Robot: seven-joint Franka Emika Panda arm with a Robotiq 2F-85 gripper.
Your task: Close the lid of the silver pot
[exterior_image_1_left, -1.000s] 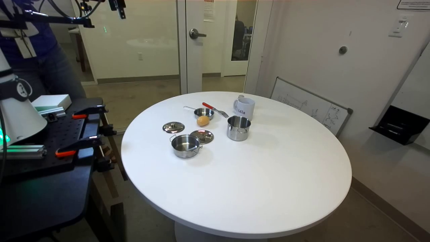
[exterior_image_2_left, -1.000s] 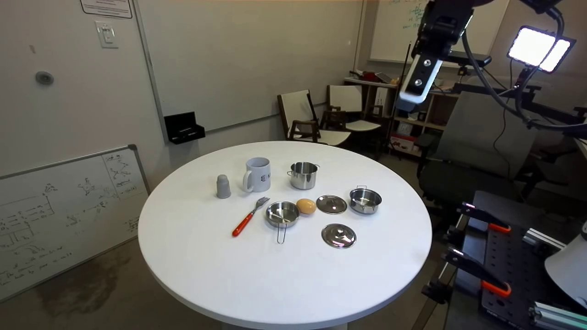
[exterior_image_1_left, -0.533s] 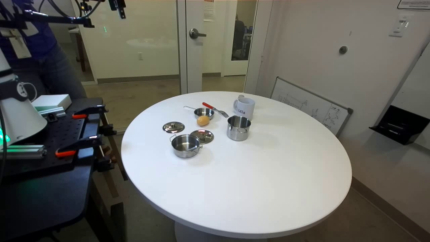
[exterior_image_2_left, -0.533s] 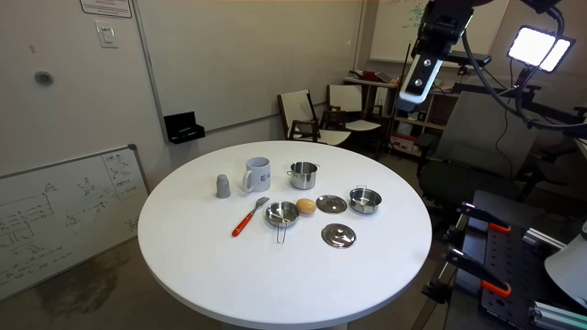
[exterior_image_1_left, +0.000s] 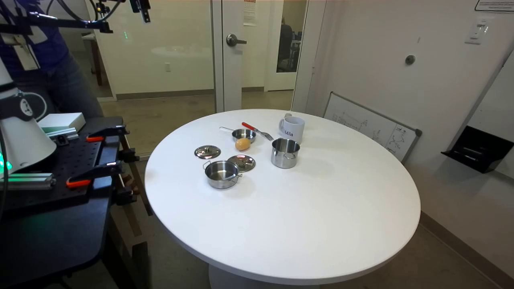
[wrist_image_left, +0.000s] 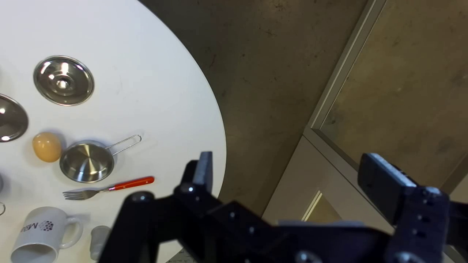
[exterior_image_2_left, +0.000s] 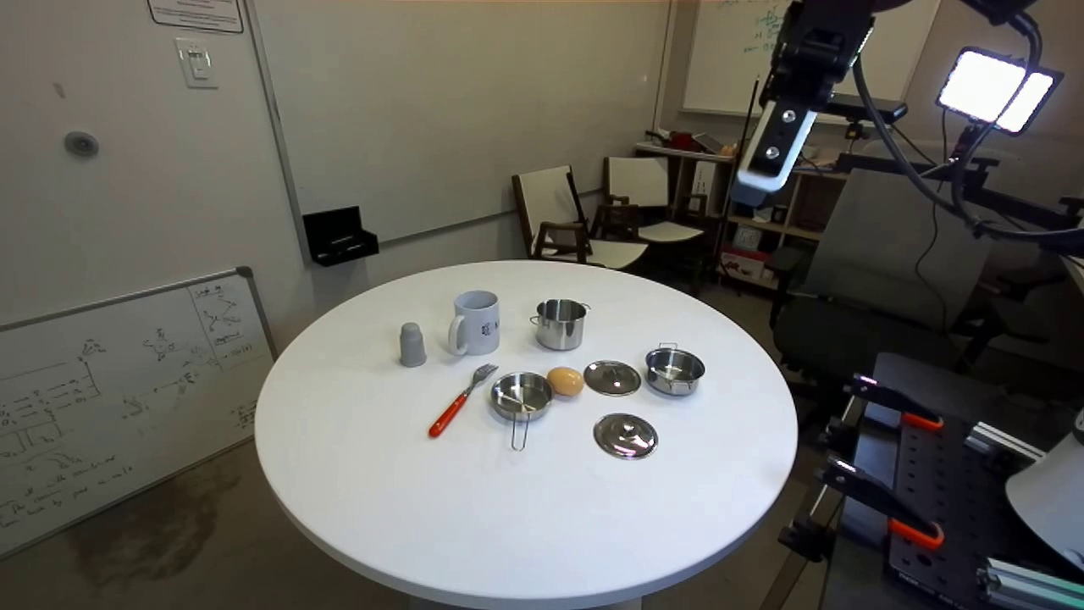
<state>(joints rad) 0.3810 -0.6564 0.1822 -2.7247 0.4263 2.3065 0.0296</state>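
The silver pot (exterior_image_1_left: 284,154) stands upright and uncovered on the white table (exterior_image_1_left: 321,224), and also shows in an exterior view (exterior_image_2_left: 560,326). Two similar round silver lids lie flat; which one is the task's lid I cannot tell. One lid (exterior_image_2_left: 625,435) lies nearer the robot and shows whole in the wrist view (wrist_image_left: 63,80). The second lid (exterior_image_2_left: 612,378) lies between the egg and the shallow bowl, and is cut by the edge of the wrist view (wrist_image_left: 12,118). My gripper (wrist_image_left: 287,157) is open and empty, high above the table's side, apart from everything; it also shows in an exterior view (exterior_image_2_left: 754,188).
A wide shallow silver bowl (exterior_image_2_left: 675,373) stands beside the second lid. An egg (exterior_image_2_left: 566,381) touches or nearly touches a small pan (exterior_image_2_left: 522,396) with a wire handle. A red-handled fork (exterior_image_2_left: 461,402), a mug (exterior_image_2_left: 477,324) and a grey container (exterior_image_2_left: 412,345) stand or lie nearby.
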